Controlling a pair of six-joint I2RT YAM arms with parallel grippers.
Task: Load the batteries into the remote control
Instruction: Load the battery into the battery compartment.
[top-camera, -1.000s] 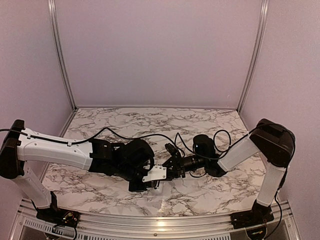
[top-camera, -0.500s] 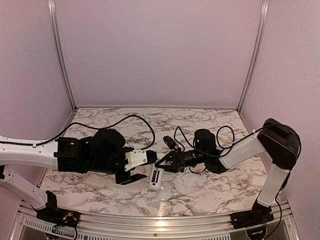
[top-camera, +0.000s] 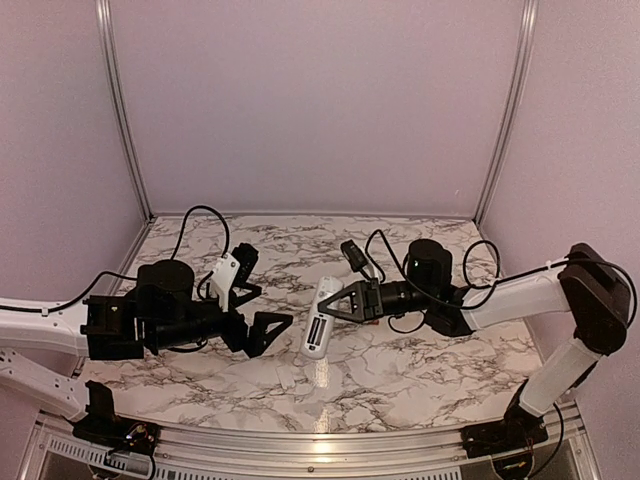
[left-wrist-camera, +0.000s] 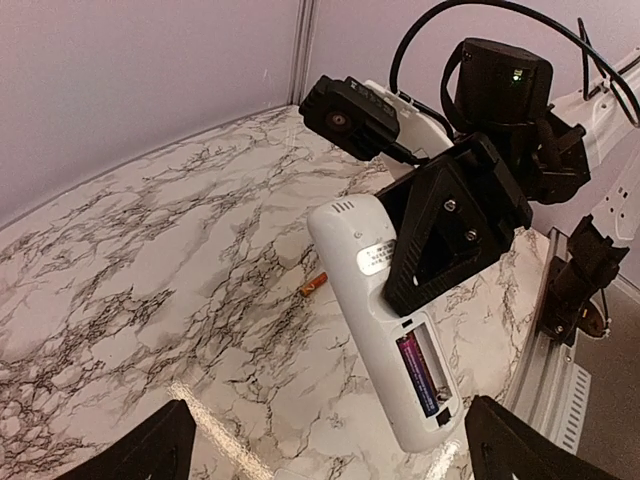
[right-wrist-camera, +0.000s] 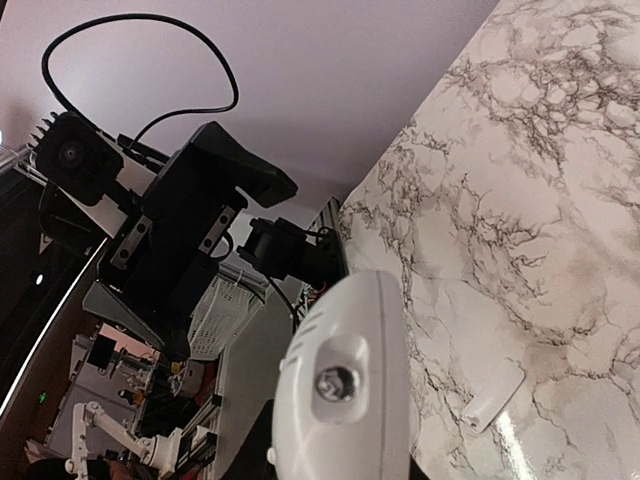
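Observation:
The white remote control (left-wrist-camera: 385, 310) hangs above the table, open battery bay up, with my right gripper (top-camera: 345, 300) shut on its middle. Its battery bay is uncovered, and a dark battery (left-wrist-camera: 420, 373) lies in one slot; the slot beside it looks bare. An orange battery (left-wrist-camera: 313, 285) lies on the marble just past the remote. My left gripper (top-camera: 262, 296) stands wide open to the left of the remote, touching nothing; its fingertips (left-wrist-camera: 130, 450) show at the bottom corners of the left wrist view. The right wrist view shows the remote's rounded end (right-wrist-camera: 345, 385) close up.
A small flat white piece (right-wrist-camera: 492, 396) lies on the marble table (top-camera: 420, 370) near the front edge. Black cables loop over both arms. Walls with metal rails (top-camera: 118, 110) close in the back and sides.
My left gripper has opened wide and drawn back to the left, away from the remote. The right gripper has carried the remote up and farther from the near edge.

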